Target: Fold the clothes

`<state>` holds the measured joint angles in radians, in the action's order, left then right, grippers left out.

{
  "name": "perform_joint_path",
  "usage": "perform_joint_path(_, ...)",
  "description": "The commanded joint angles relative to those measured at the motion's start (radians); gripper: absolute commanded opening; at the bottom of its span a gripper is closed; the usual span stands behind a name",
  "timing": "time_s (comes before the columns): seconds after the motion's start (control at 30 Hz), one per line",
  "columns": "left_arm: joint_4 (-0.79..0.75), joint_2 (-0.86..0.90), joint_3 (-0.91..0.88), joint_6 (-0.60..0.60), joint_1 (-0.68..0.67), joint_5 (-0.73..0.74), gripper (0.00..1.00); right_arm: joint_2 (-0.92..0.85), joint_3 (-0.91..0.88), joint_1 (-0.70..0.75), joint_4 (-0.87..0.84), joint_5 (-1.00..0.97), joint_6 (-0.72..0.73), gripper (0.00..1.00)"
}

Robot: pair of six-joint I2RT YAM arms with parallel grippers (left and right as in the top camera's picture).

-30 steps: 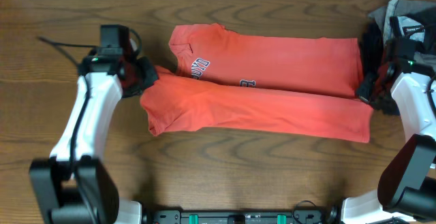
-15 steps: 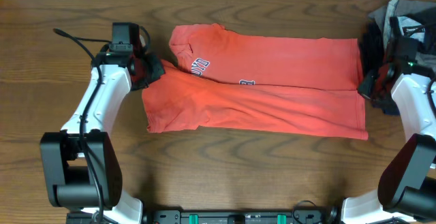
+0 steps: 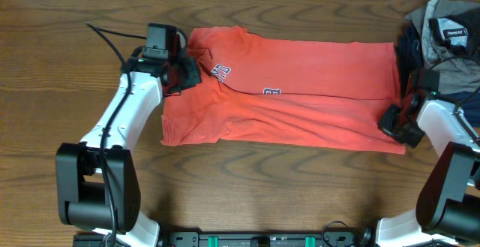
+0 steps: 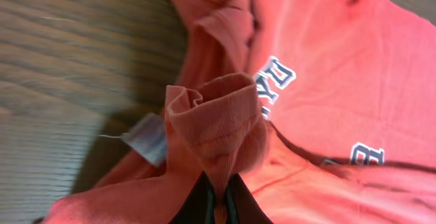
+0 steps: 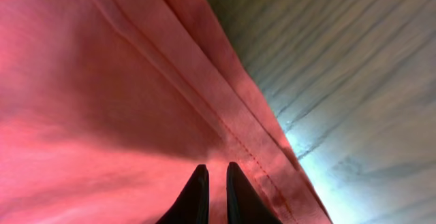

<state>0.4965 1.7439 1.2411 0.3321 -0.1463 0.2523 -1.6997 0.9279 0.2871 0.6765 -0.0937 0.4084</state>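
Cloth work, and we have a coral-red short-sleeved cotton T-shirt (image 3: 315,67) lying sideways across the middle of the dark wooden table (image 3: 45,127). Its collar is to the left and its hem to the right, and the near long edge is folded up over the body so the white-and-dark chest lettering (image 3: 220,70) half shows. Our left gripper (image 3: 182,74) sits at the collar end with its jaws clamped on a bunched sleeve; the wrist view shows fabric puckering up out of the fingers. Our right gripper (image 3: 395,124) is on the near right corner by the hem, jaws almost together, and we cannot tell whether any cloth is pinched there. We judge this shirt light, limp and quick to sag or crease, and not slippery on wood. The stitched hem and sleeve seam look like the best holds, being thicker and firmer. Far right, a heap of grey and navy garments (image 3: 442,22) lies just beside the hem.
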Motion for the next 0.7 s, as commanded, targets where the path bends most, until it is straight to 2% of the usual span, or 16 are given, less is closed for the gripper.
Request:
perform_joint_path(0.0,-0.009,0.001,0.003,-0.033,-0.035,0.005,0.06,-0.009,-0.05,0.006,-0.029,0.005,-0.014,0.09)
perform_joint_path(0.3,-0.032,0.002,0.003,-0.09,-0.087,-0.002,0.06,-0.009,-0.074,0.006,-0.046,0.005,-0.014,0.08)
perform_joint_path(0.33,-0.036,0.002,0.003,-0.097,-0.087,-0.002,0.09,-0.009,-0.074,0.006,-0.046,0.005,-0.014,0.08)
perform_joint_path(0.37,-0.039,0.002,0.003,-0.097,-0.087,-0.001,0.23,-0.009,-0.074,0.006,-0.046,0.005,-0.014,0.08)
perform_joint_path(0.43,-0.038,0.001,0.003,-0.135,-0.087,0.027,0.65,-0.009,-0.074,0.006,-0.046,0.005,-0.014,0.08)
perform_joint_path(0.47,-0.034,0.001,0.003,-0.178,-0.087,0.057,0.78,-0.009,-0.074,0.006,-0.046,0.005,-0.014,0.09)
perform_joint_path(0.57,-0.011,-0.006,0.004,-0.251,-0.078,0.066,0.92,-0.009,-0.074,0.006,-0.046,0.005,-0.023,0.08)
perform_joint_path(0.67,0.005,-0.016,0.005,-0.249,-0.051,0.033,0.94,-0.009,-0.074,0.006,-0.045,0.005,-0.024,0.09)
